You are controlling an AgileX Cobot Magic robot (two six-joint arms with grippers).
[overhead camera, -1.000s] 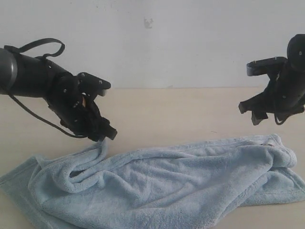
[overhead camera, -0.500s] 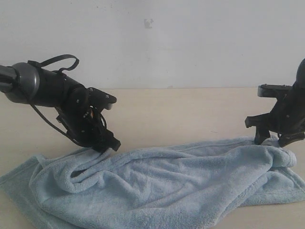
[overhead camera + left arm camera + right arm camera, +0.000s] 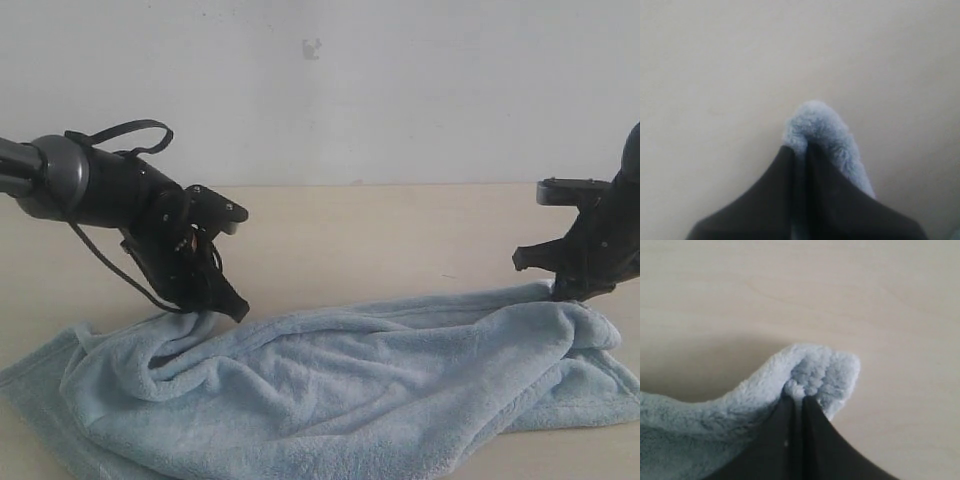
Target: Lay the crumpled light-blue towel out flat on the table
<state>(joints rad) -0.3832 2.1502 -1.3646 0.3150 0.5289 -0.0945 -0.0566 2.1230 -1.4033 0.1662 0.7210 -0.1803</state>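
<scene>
The light-blue fluffy towel [image 3: 340, 385] lies bunched and folded across the front of the cream table [image 3: 380, 235]. My left gripper [image 3: 222, 310] presses down at the towel's back left edge, shut on a fold of it; the left wrist view shows a tuft of towel [image 3: 820, 130] sticking out past the closed black fingers [image 3: 777, 195]. At the towel's back right corner my right gripper [image 3: 572, 293] is likewise shut on the cloth. In the right wrist view the pinched towel corner [image 3: 825, 372] bulges beyond the fingers [image 3: 817, 440].
A white-grey wall [image 3: 330, 90] rises behind the table's far edge. Bare table surface stretches between the two arms and behind the towel. The left arm's black cable [image 3: 120, 135] loops above its wrist.
Both arms came down onto the towel's back edge. Both grippers, open earlier, have shut on the cloth, the left on a fold, the right on the corner.
</scene>
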